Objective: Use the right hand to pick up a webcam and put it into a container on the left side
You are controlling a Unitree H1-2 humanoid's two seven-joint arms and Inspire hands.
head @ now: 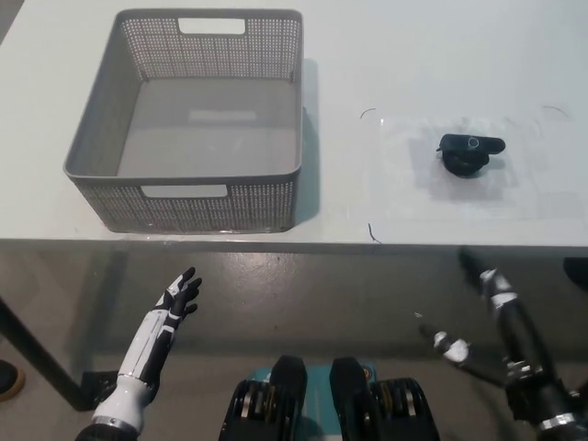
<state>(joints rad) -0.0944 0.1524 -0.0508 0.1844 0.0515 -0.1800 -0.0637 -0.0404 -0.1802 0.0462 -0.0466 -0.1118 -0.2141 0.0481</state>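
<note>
Head view: right hand (491,303), fingers apart, should rise over the tabletop (413,55) edge onto the webcam (470,152), upper right

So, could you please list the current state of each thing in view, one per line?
Grey perforated plastic basket: upright on the white table, left side, nothing inside.
Small black webcam: resting on a clear plastic sheet on the table's right, untouched.
White left hand: open, below the table edge, holding nothing.
Black right hand: open, below the table edge, holding nothing, apart from the webcam.
</note>
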